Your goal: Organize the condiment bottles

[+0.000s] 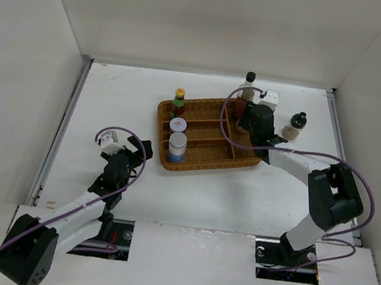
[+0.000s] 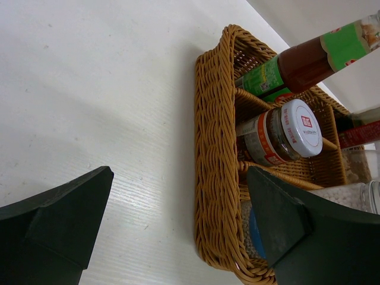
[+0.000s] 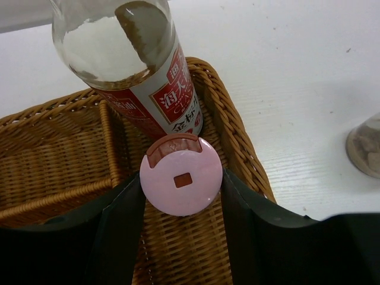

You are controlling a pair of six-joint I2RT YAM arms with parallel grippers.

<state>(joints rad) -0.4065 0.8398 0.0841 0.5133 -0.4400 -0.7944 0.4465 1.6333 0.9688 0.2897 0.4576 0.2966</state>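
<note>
The pink-lidded shaker (image 3: 181,181) is clasped by the right gripper (image 3: 181,196); it should be lowered straight, kept off the tall bottle (image 3: 142,71) at twelve o'clock. Meanwhile the left gripper (image 2: 178,196) is spread, empty.

Six condiment bottles (image 1: 177,146) (all different), one wicker tray (image 1: 205,164).

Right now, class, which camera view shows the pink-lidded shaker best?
The right wrist view: the pink-lidded shaker sits centred between the jaws, its lid fully seen. In the top external view the right arm hides it; the left wrist view shows only part of it.
</note>
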